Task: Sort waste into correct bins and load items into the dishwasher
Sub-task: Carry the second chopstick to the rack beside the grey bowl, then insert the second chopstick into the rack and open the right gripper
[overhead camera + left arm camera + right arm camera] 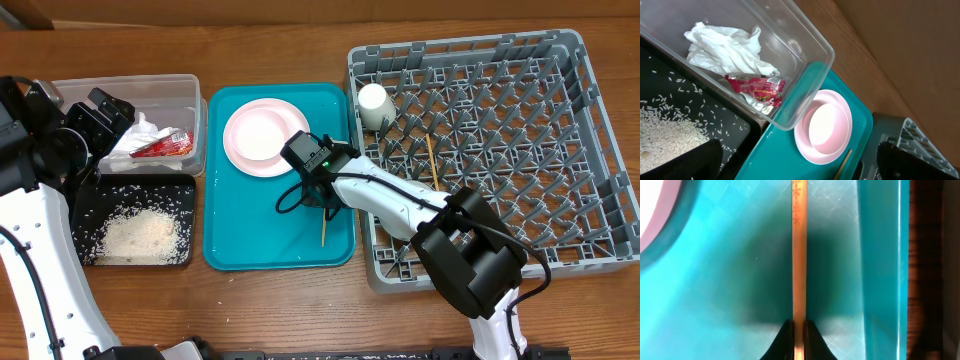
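The right gripper (pixel 799 329) is clamped on a chopstick (pixel 799 255), its two dark fingertips pressed against either side of the wood over the teal tray (pixel 225 240). Its wrist view cuts the stick off at both ends, and whether the stick is touching the tray floor cannot be told. From overhead the gripper body hides most of it (only a short end pokes out toward 6 o'clock). The same wrist covers the 4 o'clock edge of the pink plate (pixel 262 138), which sits in the tray's 11 o'clock part.

At 3 o'clock from the tray stands the dish rack (pixel 600 150). A white cup (pixel 373 103) sits in its 10 o'clock corner, and a second chopstick (pixel 433 160) lies among the pegs, partly masked by them.

The left gripper (pixel 108 112) hangs with its jaws wide apart and nothing between them, over the 9 o'clock end of the clear tub (pixel 195 95). In its wrist view both fingers are cut off by the bottom edge. The crumpled white-and-red wrapper (pixel 755 87) lies inside the tub. Touching the tub at its 6 o'clock side is the black tray (pixel 85 215), holding a heap of rice (pixel 140 235) with loose grains around it. The left arm hides the tub's far left wall.
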### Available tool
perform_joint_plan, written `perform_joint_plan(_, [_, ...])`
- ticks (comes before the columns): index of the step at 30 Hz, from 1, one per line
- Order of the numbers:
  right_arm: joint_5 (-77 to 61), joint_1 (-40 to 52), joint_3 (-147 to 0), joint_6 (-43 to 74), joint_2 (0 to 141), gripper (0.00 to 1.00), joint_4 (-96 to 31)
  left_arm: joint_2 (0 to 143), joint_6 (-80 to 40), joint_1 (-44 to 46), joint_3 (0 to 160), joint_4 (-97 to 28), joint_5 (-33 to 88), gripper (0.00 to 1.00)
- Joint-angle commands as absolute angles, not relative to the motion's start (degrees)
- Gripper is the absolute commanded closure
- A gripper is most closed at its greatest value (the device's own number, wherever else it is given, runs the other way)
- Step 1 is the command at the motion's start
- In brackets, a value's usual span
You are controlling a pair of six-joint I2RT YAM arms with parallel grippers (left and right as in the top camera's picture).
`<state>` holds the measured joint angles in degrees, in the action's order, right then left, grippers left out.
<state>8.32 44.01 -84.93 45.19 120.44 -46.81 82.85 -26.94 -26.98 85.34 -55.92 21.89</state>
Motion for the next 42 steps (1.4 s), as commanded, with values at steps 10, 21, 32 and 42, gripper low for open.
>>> perform_joint_plan(10, [8.93,42.22,-98.35,35.14,106.19,0.96,-58.63,82.83,-27.46,-26.61,86.83,-55.90,21.89,0.00])
perform_joint_plan(21, [18.37,30.72,-99.11,23.83,89.32,0.96,-77.23,82.83,-27.46,-26.61,86.83,-55.90,21.89,0.00])
perform_joint_plan(32, [17.34,21.06,-91.57,15.90,89.54,0.96,-77.69,82.83,-27.44,-26.61,86.83,-55.88,21.87,0.00])
perform_joint_plan(42, [17.06,19.75,-82.37,4.99,89.60,0.96,-65.17,82.83,-27.46,-26.61,86.83,-55.90,21.89,0.00])
